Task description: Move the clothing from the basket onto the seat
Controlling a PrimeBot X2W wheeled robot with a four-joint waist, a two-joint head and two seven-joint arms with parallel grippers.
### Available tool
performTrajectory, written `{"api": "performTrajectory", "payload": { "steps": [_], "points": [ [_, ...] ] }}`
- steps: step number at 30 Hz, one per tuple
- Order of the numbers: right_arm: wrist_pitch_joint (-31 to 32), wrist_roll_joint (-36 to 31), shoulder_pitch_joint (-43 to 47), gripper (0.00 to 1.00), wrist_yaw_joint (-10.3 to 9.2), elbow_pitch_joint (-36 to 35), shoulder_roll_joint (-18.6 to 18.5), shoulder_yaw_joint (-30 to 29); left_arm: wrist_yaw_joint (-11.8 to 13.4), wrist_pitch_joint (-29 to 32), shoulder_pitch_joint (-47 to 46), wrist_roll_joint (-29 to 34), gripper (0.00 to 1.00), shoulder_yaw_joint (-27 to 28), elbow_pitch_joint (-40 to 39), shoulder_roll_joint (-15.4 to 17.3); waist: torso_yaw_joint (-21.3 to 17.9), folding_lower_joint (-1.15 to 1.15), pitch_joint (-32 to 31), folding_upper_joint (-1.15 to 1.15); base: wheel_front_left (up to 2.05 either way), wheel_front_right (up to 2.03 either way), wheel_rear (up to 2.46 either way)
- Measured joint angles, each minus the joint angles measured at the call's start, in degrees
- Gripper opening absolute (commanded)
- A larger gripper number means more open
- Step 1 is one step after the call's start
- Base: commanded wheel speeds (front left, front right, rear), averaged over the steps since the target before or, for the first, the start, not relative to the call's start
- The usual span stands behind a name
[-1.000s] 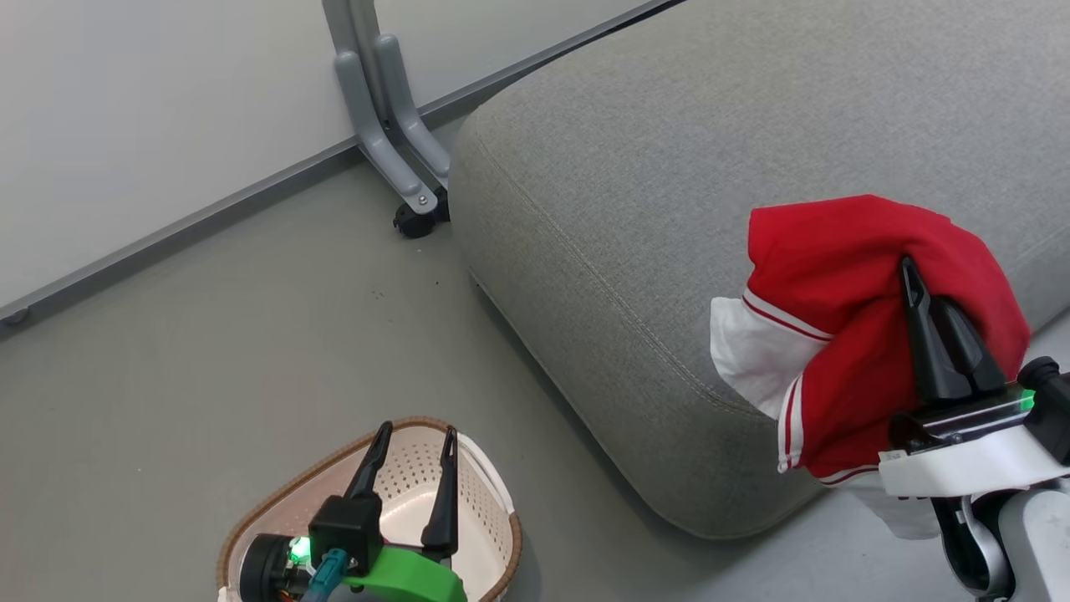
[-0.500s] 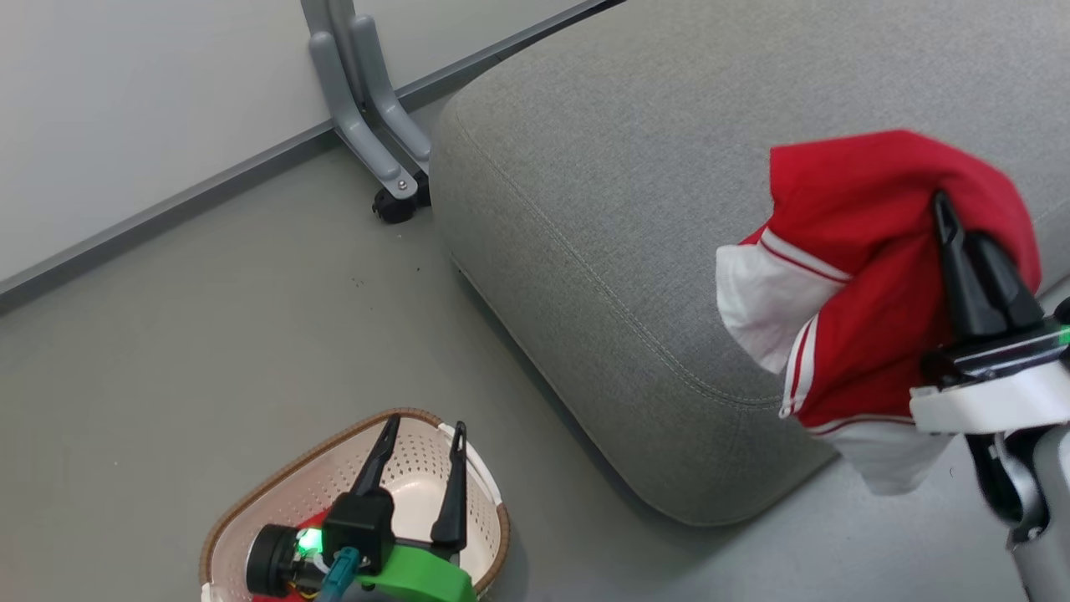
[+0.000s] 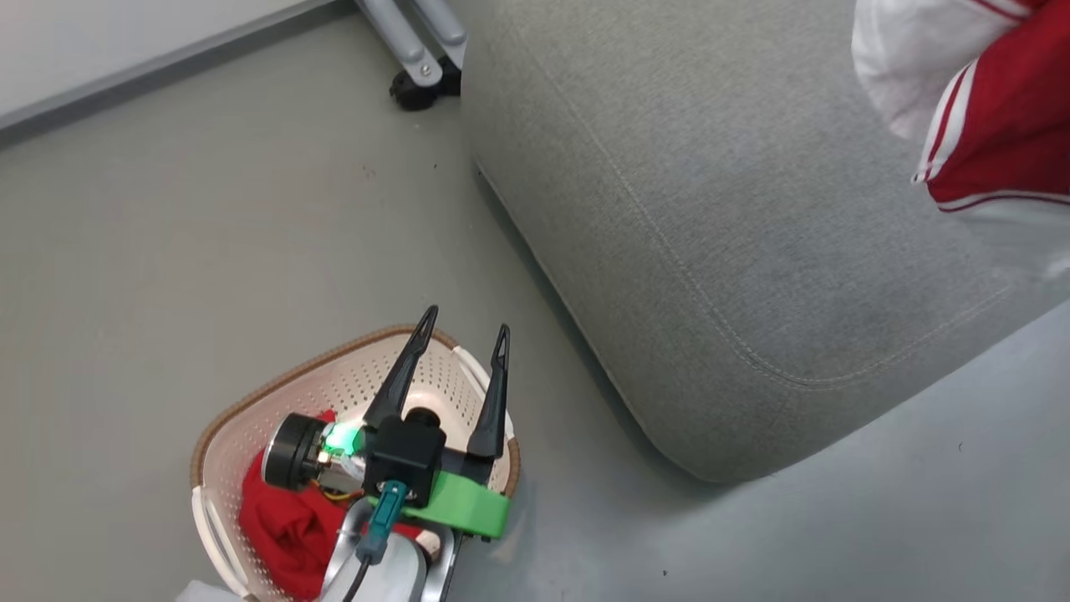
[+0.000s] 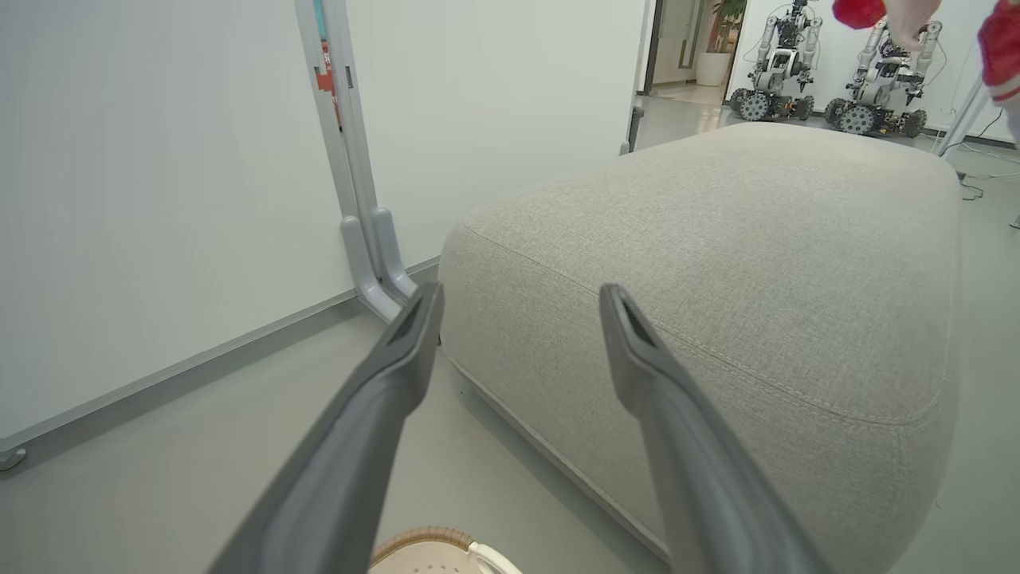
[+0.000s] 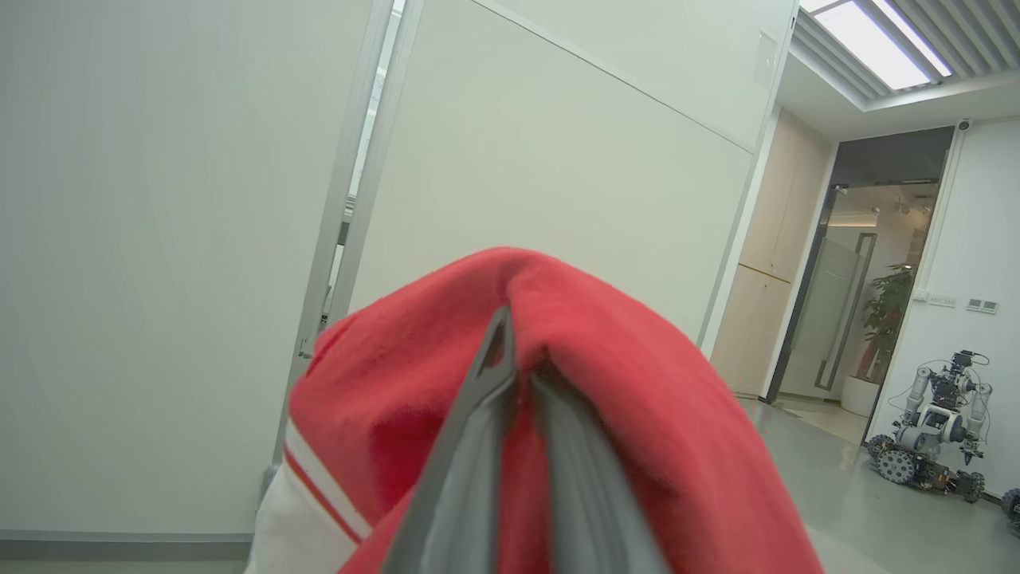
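The room is bright with soft, even light, and long ceiling lights [image 5: 876, 40] glow at the top of the right wrist view. A soft dark shadow lies on the floor [image 3: 251, 209] right under the edge of the seat [image 3: 710, 209]. Up close, the left gripper [image 4: 519, 291] and the clothing [image 5: 637, 399] look fuzzy, and straight lines lean near the edges.

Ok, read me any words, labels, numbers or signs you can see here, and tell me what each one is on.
Nothing here can be read as text.
Red marking on the grey post: blurred, unreadable.
Small wall plates beside the doorway: too small to read.
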Motion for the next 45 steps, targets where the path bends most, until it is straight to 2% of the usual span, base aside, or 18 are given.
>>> {"api": "performTrajectory", "payload": {
  "steps": [5, 12, 19, 25, 30, 35, 45],
  "points": [
    [0.0, 2.42, -7.39, 0.0, 0.0, 5.27, -3.45, -2.55, 0.77, 0.0, -3.57, 1.33, 1.0, -2.43, -0.67, 0.01, 2.6, 0.0, 4.83, 0.0, 0.0, 0.0, 0.0],
    [0.0, 4.34, -12.83, 0.0, 0.0, 13.54, -5.93, -5.95, 2.54, 0.0, -6.37, 2.11, 1.0, -5.19, -0.21, 0.02, 6.17, 0.01, 10.74, 0.0, 0.0, 0.0, 0.0],
    [0.0, 9.82, -16.21, 0.0, 0.0, 25.31, -5.86, -7.31, 3.74, 0.01, -7.75, 2.27, 1.0, -5.82, 0.49, 0.04, 9.25, 0.01, 15.17, 0.0, 0.0, 0.0, 0.0],
    [0.0, 10.98, -17.78, 0.0, 0.0, 33.09, -6.06, -9.92, 4.64, 0.01, -8.24, 3.45, 1.0, -6.34, 0.52, 0.07, 11.32, 0.01, 18.09, 0.0, 0.0, 0.0, 0.0],
    [0.0, 12.14, -17.75, 0.0, 0.0, 36.57, -5.46, -10.72, 5.53, 0.01, -8.27, 3.56, 1.0, -6.55, 0.86, 0.08, 12.71, 0.01, 19.89, 0.0, 0.0, 0.0, 0.0],
    [0.0, 12.9, -17.49, 0.0, 0.0, 39.43, -5.5, -8.18, 6.37, 0.01, -8.66, 3.16, 1.0, -7.03, 0.08, 0.08, 13.96, 0.01, 21.24, 0.0, 0.0, 0.0, 0.0],
    [0.0, 21.26, -16.63, 0.0, 0.0, 47.65, -6.48, 5.89, 6.88, 0.01, -8.65, 2.4, 1.0, -7.38, 0.2, 0.05, 15.02, 0.0, 20.97, 0.0, 0.0, 0.0, 0.0]
  ]
}}
